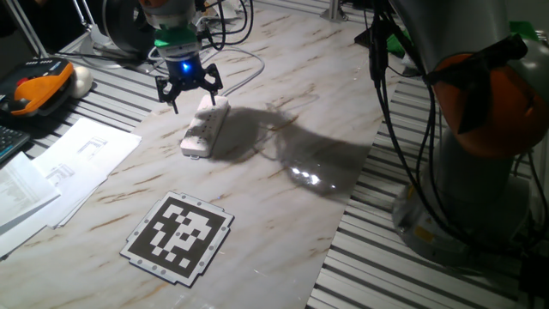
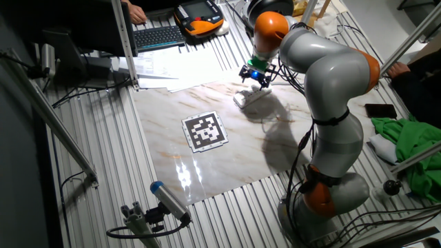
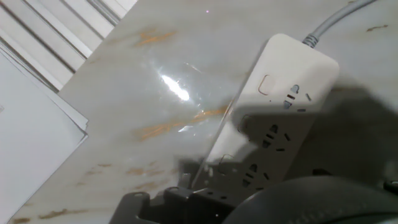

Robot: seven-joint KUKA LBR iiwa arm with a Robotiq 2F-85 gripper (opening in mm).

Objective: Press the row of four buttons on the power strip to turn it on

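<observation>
The white power strip (image 1: 204,127) lies on the marbled sheet, and its white cable (image 1: 249,62) runs off from the far end. My gripper (image 1: 196,99) hangs just above that cable end, its black fingers spread open with nothing between them. The other fixed view shows the gripper (image 2: 256,76) above the power strip (image 2: 249,96) in the same way. In the hand view the power strip (image 3: 280,130) fills the right side, with a rounded square button (image 3: 267,84) near the cable (image 3: 336,22) and dark socket holes below. A row of buttons can be made out beside the sockets.
A black-and-white marker board (image 1: 178,236) lies near the front of the sheet. Papers (image 1: 51,172) and an orange-black device (image 1: 39,86) sit at the left. The arm's base (image 1: 480,129) stands on the slatted table at the right, beside a green cloth (image 2: 406,148).
</observation>
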